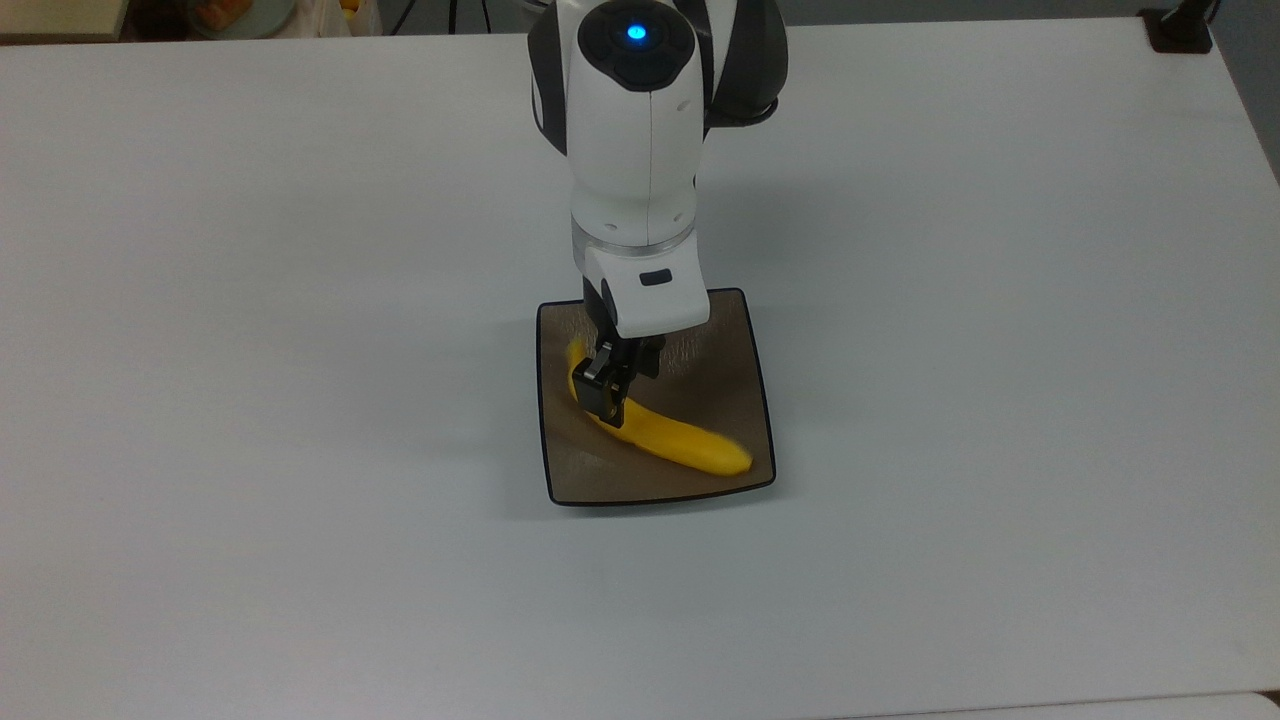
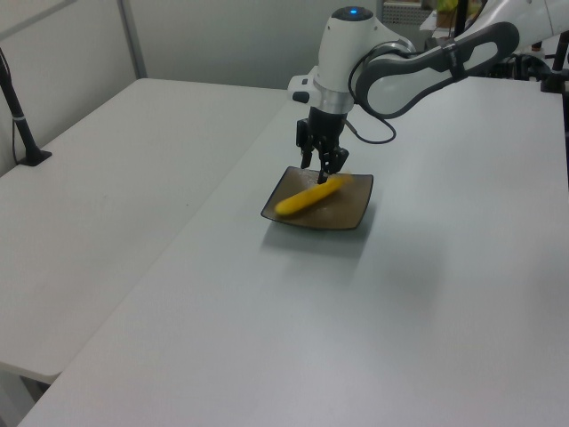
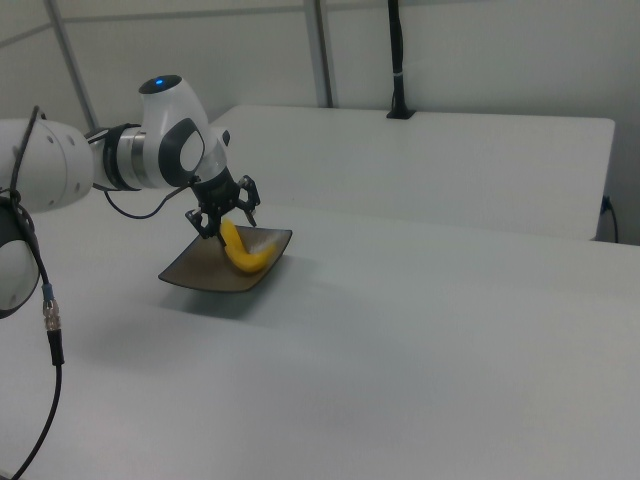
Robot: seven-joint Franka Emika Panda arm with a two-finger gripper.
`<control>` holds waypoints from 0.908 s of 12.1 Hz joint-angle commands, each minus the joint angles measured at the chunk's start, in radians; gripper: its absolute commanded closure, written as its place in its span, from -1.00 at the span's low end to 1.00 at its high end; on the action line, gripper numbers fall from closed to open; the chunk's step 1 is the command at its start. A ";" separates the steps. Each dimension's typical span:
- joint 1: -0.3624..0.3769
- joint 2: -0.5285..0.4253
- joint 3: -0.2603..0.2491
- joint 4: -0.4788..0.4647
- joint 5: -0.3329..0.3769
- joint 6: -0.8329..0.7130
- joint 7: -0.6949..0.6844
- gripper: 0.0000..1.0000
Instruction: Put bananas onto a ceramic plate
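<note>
The white counter [image 1: 300,560] lies bare nearest the top view's camera. On it sits the square, glossy brown ceramic plate with a thin dark rim [image 1: 722,335], flat and squarely placed.

Inside the plate lies the single smooth, bright yellow curved banana [image 1: 680,447]. In the top view it runs across the plate's near half, from about 9 o'clock down to about 5 o'clock. Its far end stops just short of the rim there. Its outline is smeared, so I judge it has not yet settled.

Over the banana's 9 o'clock end hangs the black two-finger pincer [image 1: 610,385]. In the right view its fingers stand spread, with the fruit below them rather than clamped between. It looks parted and holding nothing, though one fingertip sits very close to the peel.

Beyond it, at 12 o'clock, rises the white robot arm [image 1: 640,150].

As to handling, the banana looks light and fairly stiff along its length, with a smooth skin that could slide between hard fingers. The flesh would bruise under a firm squeeze. Its curve lets it rock or roll on the glazed, shallow dish. If it needs retaking, the thick middle seems the best hold, gripped across the width and gently, so neither end droops. The plate is brittle and slick, and is best left unbumped.
</note>
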 commanded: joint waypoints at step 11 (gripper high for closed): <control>0.022 -0.536 -0.116 -0.163 0.042 -0.583 0.535 -1.00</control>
